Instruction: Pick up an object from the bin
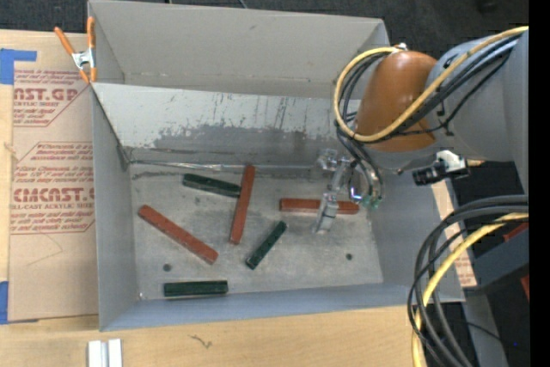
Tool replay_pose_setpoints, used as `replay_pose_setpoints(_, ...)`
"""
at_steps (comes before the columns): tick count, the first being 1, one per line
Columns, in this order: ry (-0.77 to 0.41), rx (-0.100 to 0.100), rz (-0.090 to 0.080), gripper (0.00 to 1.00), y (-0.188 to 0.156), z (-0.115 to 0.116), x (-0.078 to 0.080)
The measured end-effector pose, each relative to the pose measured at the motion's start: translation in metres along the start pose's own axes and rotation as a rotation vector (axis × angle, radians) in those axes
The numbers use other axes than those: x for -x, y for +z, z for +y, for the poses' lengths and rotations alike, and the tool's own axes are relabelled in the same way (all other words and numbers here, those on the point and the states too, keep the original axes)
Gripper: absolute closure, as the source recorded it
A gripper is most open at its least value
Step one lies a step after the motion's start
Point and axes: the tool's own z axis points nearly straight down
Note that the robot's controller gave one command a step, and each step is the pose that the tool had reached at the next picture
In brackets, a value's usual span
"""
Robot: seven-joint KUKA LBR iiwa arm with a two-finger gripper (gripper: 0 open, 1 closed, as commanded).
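Observation:
My gripper (327, 217) hangs low at the right side of the bin, its metal fingers pointing down over a red-brown bar (302, 205) that lies flat on the floor there. The fingers sit on the bar's right part and cover it. A dark green bar (265, 244) lies aslant just left and below the gripper. A second red-brown bar (242, 204) stands nearly upright in the picture near the middle of the bin, its top end resting against another dark green bar (211, 183).
A long red-brown bar (177, 233) lies aslant at the bin's left. A dark green bar (195, 290) lies along the front wall. The orange wrist cover and looped cables hang over the bin's right wall.

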Motion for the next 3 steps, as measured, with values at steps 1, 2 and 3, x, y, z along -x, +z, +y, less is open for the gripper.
replay_pose_setpoints(1, 0.083, -0.001, 0.003, 0.00, 0.002, -0.007, -0.013)
replay_pose_setpoints(2, 0.380, -0.003, 0.005, 0.00, 0.032, -0.007, -0.013)
replay_pose_setpoints(3, 0.379, -0.002, 0.003, 0.00, 0.033, -0.007, -0.014)
